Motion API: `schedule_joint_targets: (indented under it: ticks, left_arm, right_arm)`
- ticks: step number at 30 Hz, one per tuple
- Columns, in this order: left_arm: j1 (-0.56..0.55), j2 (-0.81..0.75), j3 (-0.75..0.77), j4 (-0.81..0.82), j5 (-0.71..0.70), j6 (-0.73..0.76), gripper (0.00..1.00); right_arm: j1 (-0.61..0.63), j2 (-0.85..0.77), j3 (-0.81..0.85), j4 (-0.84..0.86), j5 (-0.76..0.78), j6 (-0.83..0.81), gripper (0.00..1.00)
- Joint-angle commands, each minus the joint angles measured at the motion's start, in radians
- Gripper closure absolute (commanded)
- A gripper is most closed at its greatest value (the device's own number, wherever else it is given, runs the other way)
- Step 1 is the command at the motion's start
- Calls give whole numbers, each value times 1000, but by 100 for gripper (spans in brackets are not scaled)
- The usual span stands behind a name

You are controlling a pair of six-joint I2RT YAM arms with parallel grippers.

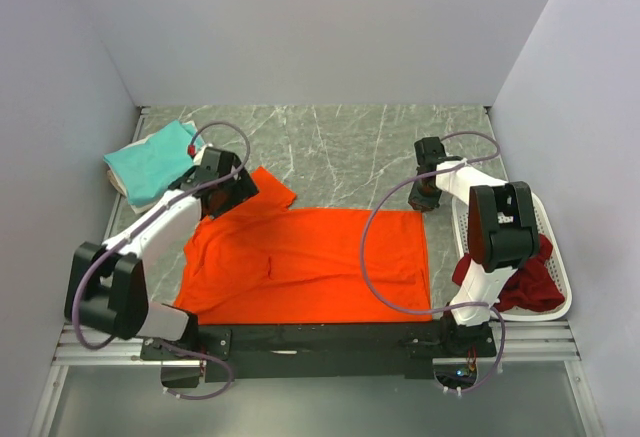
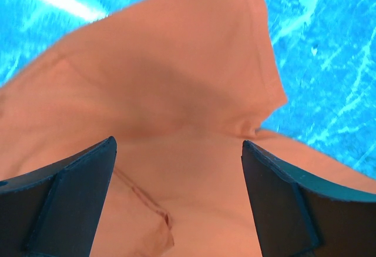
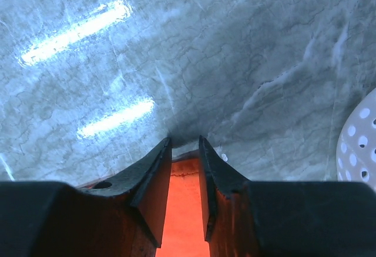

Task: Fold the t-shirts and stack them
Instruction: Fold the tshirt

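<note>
Trouble looked likeliest at the right fingers [image 1: 424, 200], which stood close together with a narrow gap at the far right corner of the orange shirt [image 1: 310, 262]. Orange cloth showed in that gap, but I could not tell whether they had it pinched. A shallow hold on the hem would probably slip on the lift and leave the fold crooked.

The left fingers [image 1: 228, 185] were spread wide above the far left sleeve [image 1: 270, 189], holding nothing. If one side rose alone, the shirt, lying flat in the middle of the table [image 1: 350, 142], might skew. A purple cable [image 1: 368, 257] looped over the cloth and could drag it.

Room was open across the bare far half of the table. The teal shirt [image 1: 150, 162] lay near the left fingers at the far left. The basket [image 3: 358, 145] with dark red shirts [image 1: 530, 282] sat just beside the right fingers, so outward swings looked cramped on both sides.
</note>
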Motion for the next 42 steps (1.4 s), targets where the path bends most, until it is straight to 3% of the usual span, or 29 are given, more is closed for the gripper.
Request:
schedule_joint_targets:
  ticks: [1,10,20,24,28,31,42]
  left_arm:
    - [3,81,86,13,-41,66,6]
    - [4,235,223,25,-9,117,6]
    - [6,272,254,35,3,127,6]
    - [14,325,287,41,2,138,7]
    - [18,390,353,36,-12,164,10]
    - [29,442,390,38,-21,175,16]
    - [78,589,496,107,30,219,32]
  right_arm:
    - [-7,-2,-10,6,-13,19,68]
    - [-7,-48,-53,-37,4,42,68]
    - [-5,-55,-74,-40,3,31,68]
    - [-4,-61,-90,-35,-7,31,76]
    - [-5,-62,-97,-37,-10,31,92]
    - [-5,-62,-99,-40,-17,32,99]
    - [-5,-67,-107,-39,-40,39,100]
